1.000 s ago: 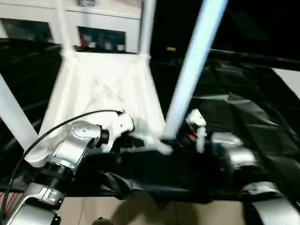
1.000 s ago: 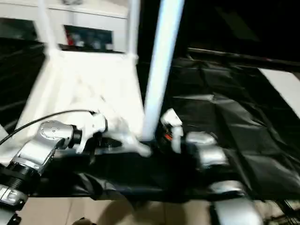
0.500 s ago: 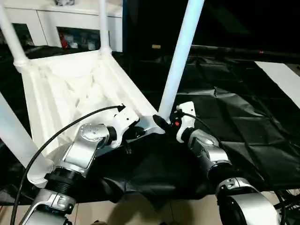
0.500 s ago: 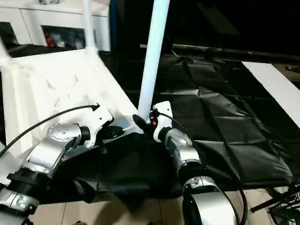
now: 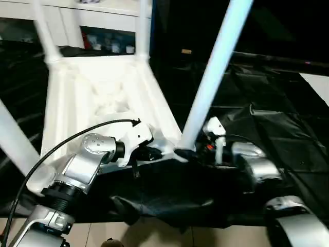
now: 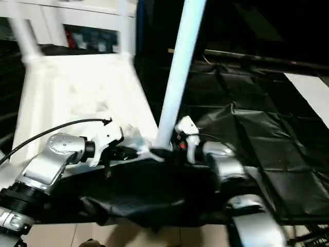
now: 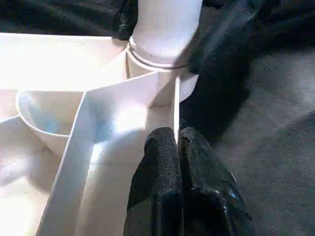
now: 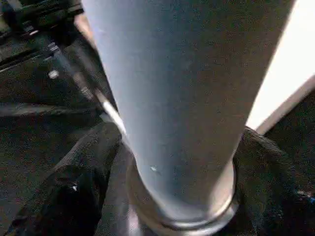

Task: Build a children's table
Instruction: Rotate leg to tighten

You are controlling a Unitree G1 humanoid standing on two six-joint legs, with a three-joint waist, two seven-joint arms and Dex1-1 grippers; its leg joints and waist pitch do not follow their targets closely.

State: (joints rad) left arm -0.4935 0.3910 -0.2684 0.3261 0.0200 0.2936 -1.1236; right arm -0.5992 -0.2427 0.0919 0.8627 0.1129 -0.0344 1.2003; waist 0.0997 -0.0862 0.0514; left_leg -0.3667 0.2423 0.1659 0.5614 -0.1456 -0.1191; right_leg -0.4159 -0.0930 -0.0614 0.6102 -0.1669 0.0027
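Seating the near-corner leg (image 5: 213, 82) looks like the step in hand. In the head view, the children's table (image 5: 103, 98) lies upside down, ribbed underside up, on a black sheet (image 5: 277, 118) spread over a table top, with legs rising from its corner sockets. The left gripper (image 5: 149, 153) is at the near edge beside that leg's base, and the right gripper (image 5: 198, 153) sits close against the foot of the leg from the other side. A white cabinet (image 5: 103, 15) with glass doors stands behind, in a dark room; pale floor shows at the near edge.

The left wrist view shows that arm's fingers (image 7: 162, 162) clenched together on a thin rib by the corner socket (image 7: 157, 73), where the leg stands inserted.

The right wrist view looks up the leg, with one black finger to either side of its base, spread wide and seemingly not clamping it.

Next, I judge, the leg needs checking for a firm seat before the table is turned upright.
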